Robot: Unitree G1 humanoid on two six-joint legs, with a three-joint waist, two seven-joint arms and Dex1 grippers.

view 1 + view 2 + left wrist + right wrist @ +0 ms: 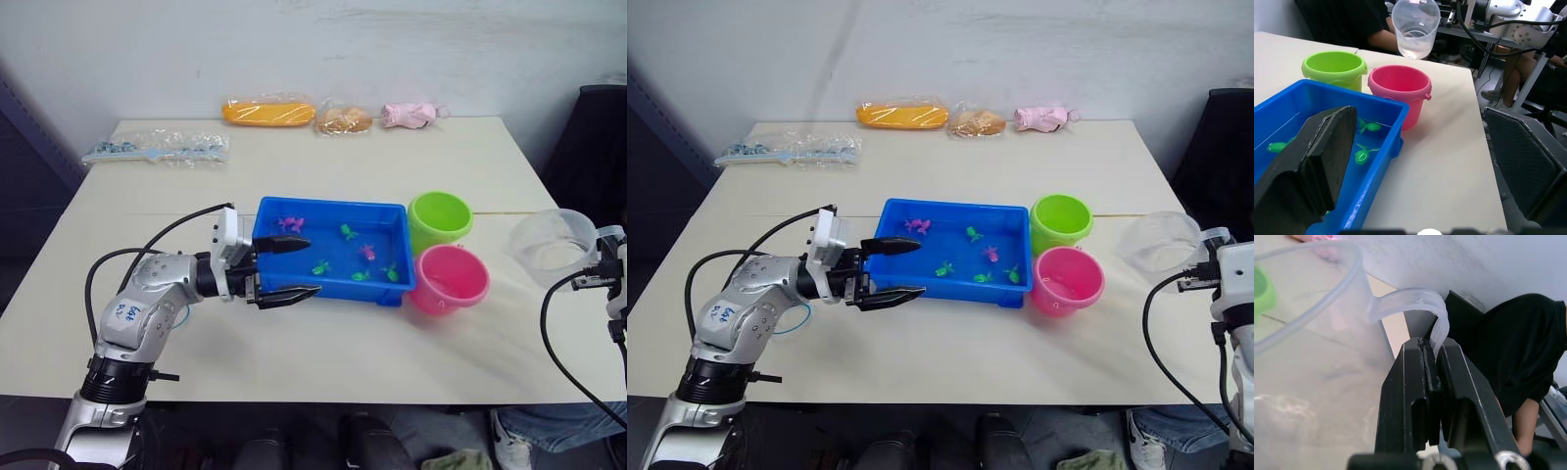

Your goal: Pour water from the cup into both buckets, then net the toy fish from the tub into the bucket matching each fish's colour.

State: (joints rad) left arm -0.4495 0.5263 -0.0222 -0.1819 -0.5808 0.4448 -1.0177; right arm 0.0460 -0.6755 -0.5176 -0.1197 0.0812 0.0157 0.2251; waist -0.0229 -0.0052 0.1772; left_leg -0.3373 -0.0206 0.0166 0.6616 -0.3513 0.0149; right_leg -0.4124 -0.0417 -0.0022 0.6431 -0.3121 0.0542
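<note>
Cup held off to the right of both buckets — pour not yet lined up

R gripper (1426, 350) pinched on the cup (551, 245) handle, cup upright in the air; pink bucket (449, 278) is nearer than green bucket (439, 219). L gripper (290, 268) spread wide at the tub (333, 284) end — fish inside

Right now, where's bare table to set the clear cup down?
Free: the near strip of the cream table in front of the blue plastic tub and pink bucket, and the band between the tub and the bagged items at the far edge. Crowded: tub, lime green bucket and pink bucket sit packed together.
</note>
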